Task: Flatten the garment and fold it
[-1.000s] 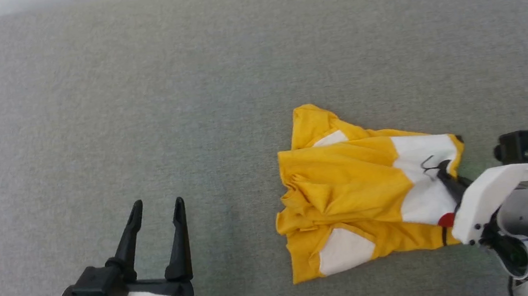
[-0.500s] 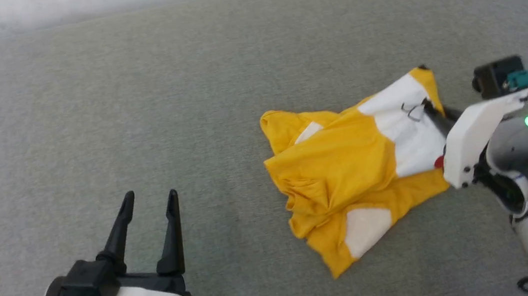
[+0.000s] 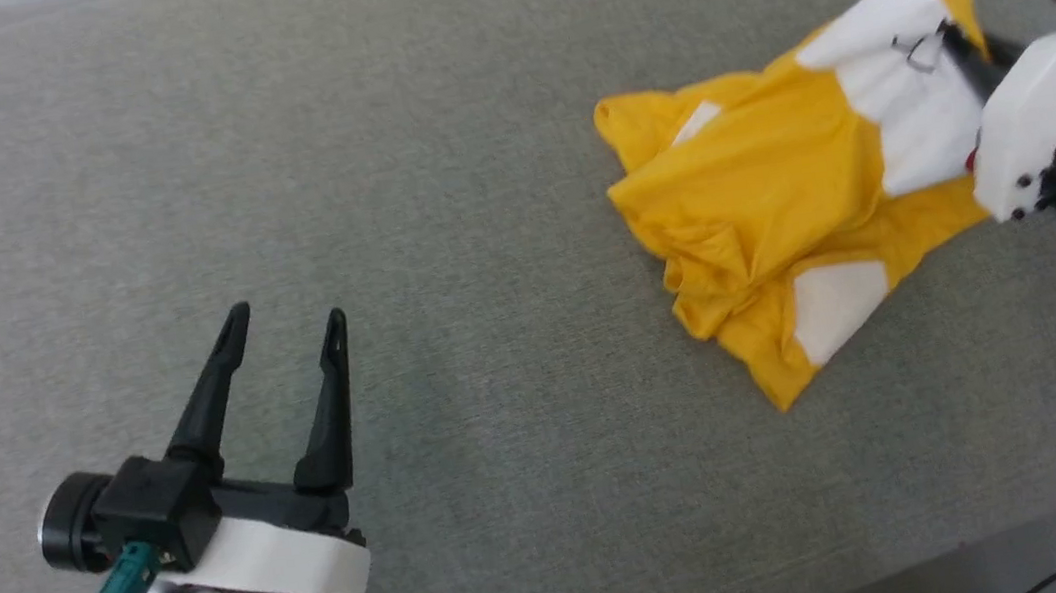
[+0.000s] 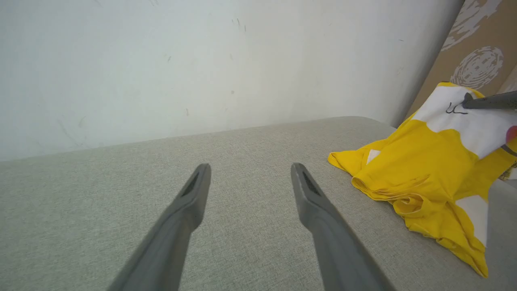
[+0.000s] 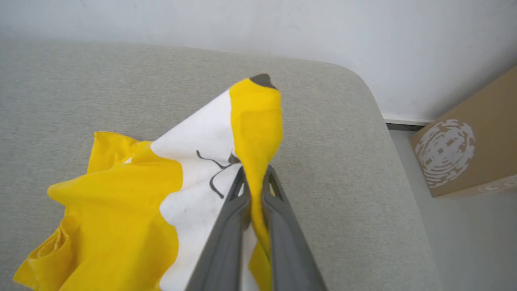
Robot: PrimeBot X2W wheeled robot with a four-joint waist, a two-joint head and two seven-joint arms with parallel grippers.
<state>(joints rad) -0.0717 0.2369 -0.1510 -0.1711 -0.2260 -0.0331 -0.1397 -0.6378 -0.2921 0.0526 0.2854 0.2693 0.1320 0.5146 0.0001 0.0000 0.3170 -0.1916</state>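
The right pincer (image 5: 254,173) is pinching the garment (image 5: 121,202): its two dark fingers lie almost together with a fold of yellow cloth caught between them, just beside a white patch marked with thin black lines. In the right wrist view, the gripped fold rises past the fingertips to a yellow point with a small dark tip. From the hold, the shirt hangs and spreads away to that view's lower left in loose yellow folds.

In the head view the right pincer (image 3: 950,38) reaches in from the right edge. The garment (image 3: 775,175) is raised at that end, while its crumpled lower part rests on the grey cloth-covered counter (image 3: 370,155) near the far right corner. A second white patch shows near its low end, and a narrow yellow tip points toward the counter's near edge.

The left pincer (image 3: 284,316) is at the lower left, fingers spread with nothing between them, over bare counter and well apart from the shirt. In the left wrist view, the left pincer (image 4: 250,167) points across the counter (image 4: 242,137) toward a pale wall (image 4: 202,60). The garment (image 4: 420,161) lies to its right, with a red dot (image 4: 512,133) at the frame's edge.

A cardboard box (image 5: 464,153) with a white print stands beyond the counter's rounded corner, against the wall.
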